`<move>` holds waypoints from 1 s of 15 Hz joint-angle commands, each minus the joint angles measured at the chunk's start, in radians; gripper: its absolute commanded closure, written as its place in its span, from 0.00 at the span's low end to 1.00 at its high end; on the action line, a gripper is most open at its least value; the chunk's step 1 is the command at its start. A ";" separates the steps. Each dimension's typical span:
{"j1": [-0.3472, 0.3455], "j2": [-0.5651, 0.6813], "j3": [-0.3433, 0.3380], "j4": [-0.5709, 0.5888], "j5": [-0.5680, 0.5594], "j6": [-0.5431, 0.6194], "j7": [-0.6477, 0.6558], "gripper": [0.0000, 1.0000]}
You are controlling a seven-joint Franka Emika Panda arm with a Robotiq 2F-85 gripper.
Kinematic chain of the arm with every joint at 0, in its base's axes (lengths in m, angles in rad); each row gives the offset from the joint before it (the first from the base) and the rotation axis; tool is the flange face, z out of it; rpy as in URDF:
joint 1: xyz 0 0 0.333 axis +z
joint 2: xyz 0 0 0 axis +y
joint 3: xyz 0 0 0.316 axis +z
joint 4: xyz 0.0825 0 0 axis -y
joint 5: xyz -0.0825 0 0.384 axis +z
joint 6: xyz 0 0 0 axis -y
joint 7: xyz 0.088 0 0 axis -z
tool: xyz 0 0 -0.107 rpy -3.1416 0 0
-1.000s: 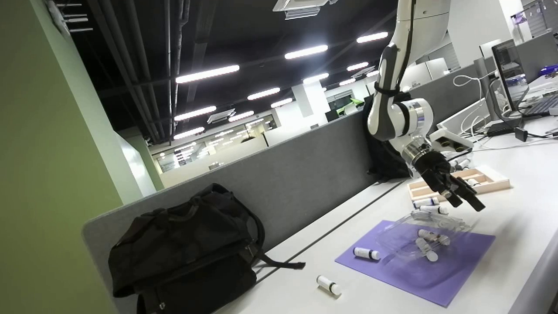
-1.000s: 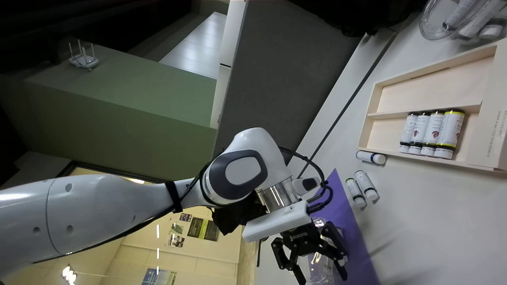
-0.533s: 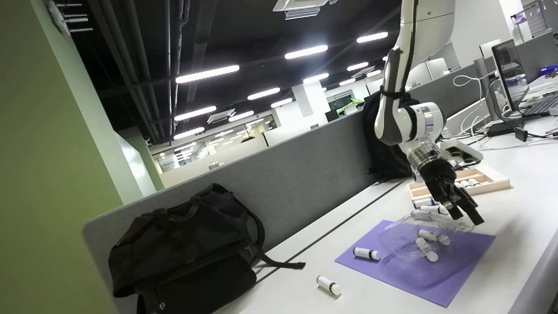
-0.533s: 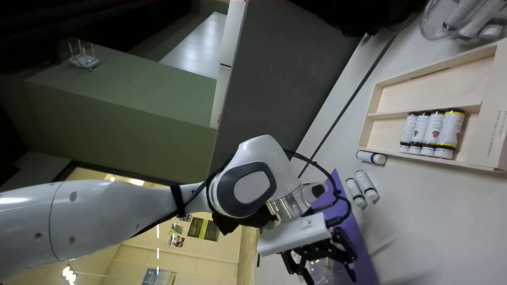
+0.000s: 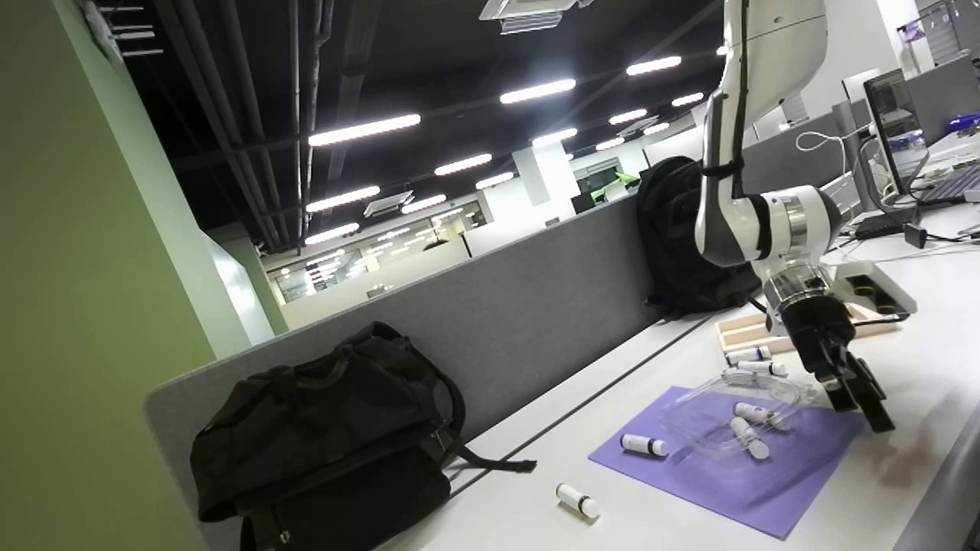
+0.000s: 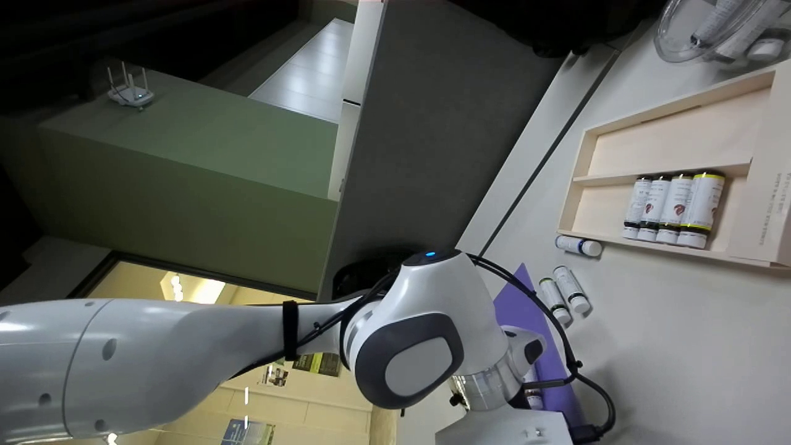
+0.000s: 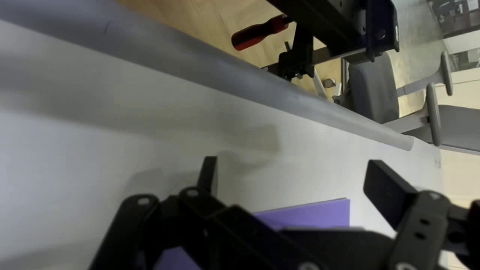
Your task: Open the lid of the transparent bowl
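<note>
Claw (image 7: 294, 180) spread, empty, near transparent bowl (image 5: 706, 431); likely approach step. Next should align with lid (image 5: 712, 396), pinch its edge, lift.

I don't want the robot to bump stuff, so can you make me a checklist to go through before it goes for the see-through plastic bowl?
1. Black two-fingered claw open: ok, its fingers are apart with nothing between them.
2. Claw right above the transparent plastic bowl: not ok, it seems to hang off to one side.
3. Bowl resting on the flat purple sheet: ok.
4. Small white cylindrical bottle with a dark band out of the claw's way: ok, it lies on the opposite side of the bowl.
5. Transparent lid unfastened: cannot tell, the clear edges blend together.
</note>
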 commanded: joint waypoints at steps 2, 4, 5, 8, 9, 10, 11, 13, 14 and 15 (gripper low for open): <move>-0.018 -0.124 -0.019 -0.138 0.118 0.057 -0.081 0.00; -0.016 -0.171 -0.038 -0.182 0.177 0.088 -0.126 0.00; -0.013 -0.193 -0.049 -0.199 0.205 0.101 -0.142 0.00; 0.008 -0.237 -0.088 -0.207 0.240 0.145 -0.146 0.00; 0.015 -0.252 -0.098 -0.209 0.234 0.166 -0.143 0.00; 0.020 -0.263 -0.106 -0.206 0.229 0.187 -0.138 0.00; 0.025 -0.269 -0.112 -0.195 0.222 0.208 -0.130 0.00; 0.030 -0.274 -0.120 -0.174 0.204 0.218 -0.116 0.00; 0.031 -0.274 -0.122 -0.163 0.192 0.201 -0.111 0.00; 0.031 -0.272 -0.125 -0.150 0.172 0.171 -0.109 0.00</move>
